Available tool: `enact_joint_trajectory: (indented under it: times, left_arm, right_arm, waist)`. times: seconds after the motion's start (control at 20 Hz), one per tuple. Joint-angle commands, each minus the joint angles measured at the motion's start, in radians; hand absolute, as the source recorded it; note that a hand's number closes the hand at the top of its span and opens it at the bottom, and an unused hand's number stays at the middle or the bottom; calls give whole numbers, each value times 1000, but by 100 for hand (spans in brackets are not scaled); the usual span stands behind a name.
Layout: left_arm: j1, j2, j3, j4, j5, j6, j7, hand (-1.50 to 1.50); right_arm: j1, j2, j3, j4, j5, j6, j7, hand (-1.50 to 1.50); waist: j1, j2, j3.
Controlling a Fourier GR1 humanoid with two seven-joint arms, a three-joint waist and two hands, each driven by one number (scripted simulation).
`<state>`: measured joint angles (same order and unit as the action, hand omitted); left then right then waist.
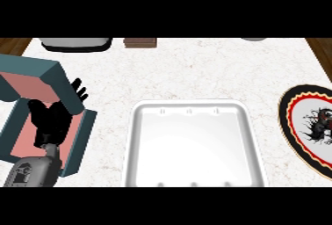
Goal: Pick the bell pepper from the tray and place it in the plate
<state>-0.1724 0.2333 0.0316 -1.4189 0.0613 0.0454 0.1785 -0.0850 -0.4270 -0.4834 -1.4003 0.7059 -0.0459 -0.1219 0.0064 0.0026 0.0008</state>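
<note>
Seeing no bell pepper anywhere: none in the white tray [188, 103], bare inside, none on the plate [299, 132] at far right. Cannot tell its direction or long axis from either hand. Resting well left of the tray, over a teal box [62, 79] lined pink: left hand [53, 118], fingers straight and spread, holding nothing. Missing from view: right hand, probably nearer the plate.

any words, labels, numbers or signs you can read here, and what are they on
None: no readable text anywhere in the head view.
The plate bears a black and red drawing, with no letters that can be made out.
The white tray shows no label.
</note>
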Motion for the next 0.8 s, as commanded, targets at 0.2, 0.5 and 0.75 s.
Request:
enact_joint_trajectory:
  times: [0.2,0.5,0.75]
  left_arm:
    - [49,14,25,-45,32,-44,2,0]
    - [20,30,45,-28,26,-52,18,0]
    - [46,10,39,0,6,-32,-22,0]
  right_arm:
    - [-145,-109,2,350,-78,155,-93,-150]
    - [-114,-148,-99,416,-197,94,-416,-150]
    - [-111,-60,-146,250,-413,248,-509,-150]
  waist:
    - [9,-1,0]
    - [-3,-2,1]
    - [-26,-11,-1]
